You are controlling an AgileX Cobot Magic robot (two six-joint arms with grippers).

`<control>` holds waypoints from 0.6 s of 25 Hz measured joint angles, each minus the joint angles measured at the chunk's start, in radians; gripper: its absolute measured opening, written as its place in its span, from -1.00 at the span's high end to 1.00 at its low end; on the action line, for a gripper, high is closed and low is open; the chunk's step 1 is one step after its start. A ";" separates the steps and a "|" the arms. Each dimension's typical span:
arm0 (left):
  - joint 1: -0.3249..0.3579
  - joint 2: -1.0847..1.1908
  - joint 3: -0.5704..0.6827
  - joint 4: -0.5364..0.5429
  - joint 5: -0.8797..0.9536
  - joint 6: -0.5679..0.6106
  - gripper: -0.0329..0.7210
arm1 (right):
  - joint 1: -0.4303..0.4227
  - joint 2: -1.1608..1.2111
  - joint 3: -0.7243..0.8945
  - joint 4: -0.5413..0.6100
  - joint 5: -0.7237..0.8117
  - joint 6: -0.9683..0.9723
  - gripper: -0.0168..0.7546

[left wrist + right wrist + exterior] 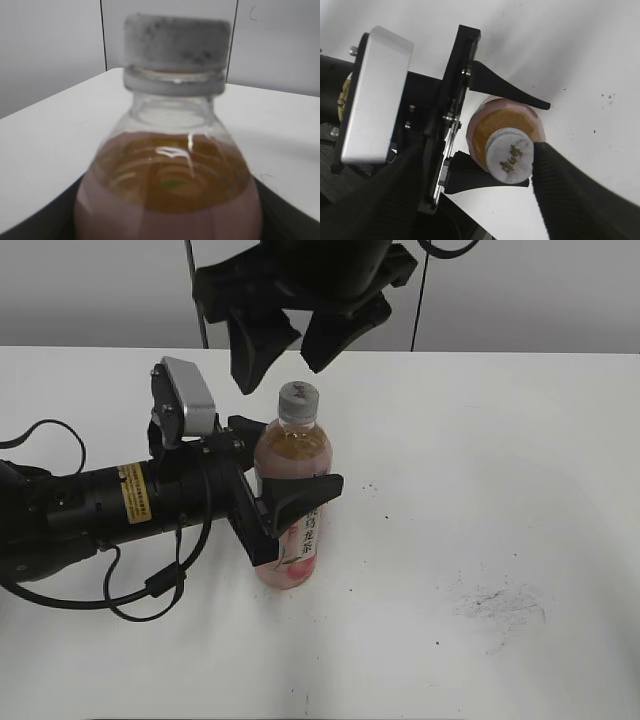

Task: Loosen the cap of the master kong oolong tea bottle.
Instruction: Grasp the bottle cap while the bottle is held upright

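Note:
The master kong oolong tea bottle [293,455] stands upright on the white table, with its pink label facing front. Its white cap [298,397] is on the neck. My left gripper [292,468] is shut on the bottle's body, one black finger behind it and one in front. My right gripper [290,345] hangs open just above the cap. In the right wrist view, the cap [510,156] lies between the right gripper's [476,152] fingers, close to the right-hand finger. The left wrist view shows the bottle [170,195] and cap [176,40] close up.
The white table [500,440] has a dark scuff mark [500,605] at the front right. The left arm's body and cables [90,510] lie across the table's left side. A grey wall stands behind the table.

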 joint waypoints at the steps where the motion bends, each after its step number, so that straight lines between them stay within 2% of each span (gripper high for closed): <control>1: 0.000 0.000 0.000 0.000 0.000 -0.001 -0.27 | 0.000 0.000 0.000 0.000 0.000 0.013 -0.40; 4: 0.000 0.000 0.000 0.000 0.000 -0.001 -0.27 | 0.000 0.000 0.000 -0.033 0.000 0.039 -0.48; 15: 0.000 0.000 0.000 0.000 0.000 -0.003 -0.27 | -0.032 0.000 0.051 -0.035 0.000 0.058 -0.50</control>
